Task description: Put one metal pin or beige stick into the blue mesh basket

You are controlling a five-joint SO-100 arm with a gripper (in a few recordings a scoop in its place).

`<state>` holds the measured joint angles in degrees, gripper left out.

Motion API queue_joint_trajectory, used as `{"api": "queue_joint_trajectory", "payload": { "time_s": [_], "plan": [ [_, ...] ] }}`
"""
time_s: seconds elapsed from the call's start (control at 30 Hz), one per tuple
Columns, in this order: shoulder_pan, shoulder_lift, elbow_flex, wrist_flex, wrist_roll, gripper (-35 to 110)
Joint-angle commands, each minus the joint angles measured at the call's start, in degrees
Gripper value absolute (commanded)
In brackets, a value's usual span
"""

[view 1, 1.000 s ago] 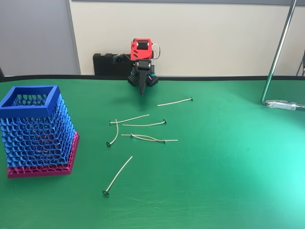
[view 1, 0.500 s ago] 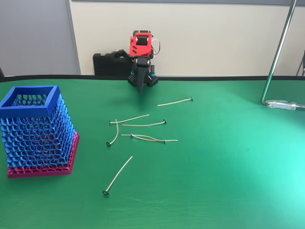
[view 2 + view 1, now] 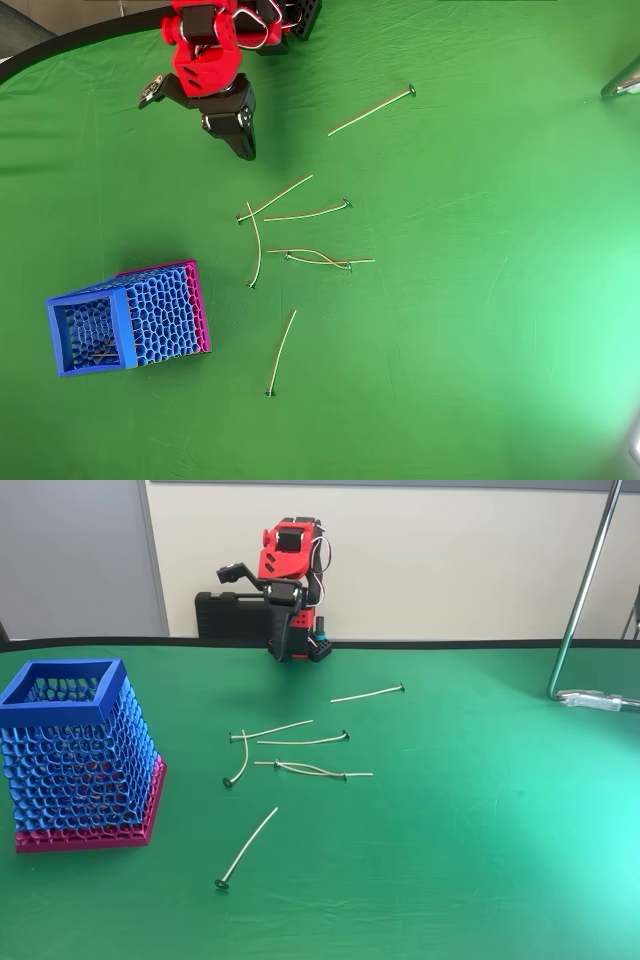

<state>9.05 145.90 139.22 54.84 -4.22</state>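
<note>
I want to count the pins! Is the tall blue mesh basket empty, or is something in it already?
Not empty. In the overhead view, looking down into the tall blue mesh basket, at least one thin pale stick lies on its bottom; how many, I cannot tell.

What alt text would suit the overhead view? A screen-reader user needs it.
A red and black robot arm's gripper hovers near the top of a green table, holding nothing. Seven thin beige pins lie scattered mid-table, four of them crossed in two pairs. A blue mesh basket with a magenta base stands at lower left.
</note>
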Motion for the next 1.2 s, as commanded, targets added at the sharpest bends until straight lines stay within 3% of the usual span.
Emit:
{"api": "queue_joint_trajectory", "payload": {
  "time_s": [0.0,0.2,0.37,0.8,1.17],
  "plan": [
    [1.6,-2.8,-4.2,-0.2,-1.6,1],
    [6.9,-12.0,-9.0,-2.8,0.8,1],
    [9.7,-20.0,-11.6,-6.4,8.3,1],
    [6.9,-39.9,-25.2,-0.7,31.0,1],
    [11.3,-48.6,-30.8,-0.6,42.5,1]
  ]
}}
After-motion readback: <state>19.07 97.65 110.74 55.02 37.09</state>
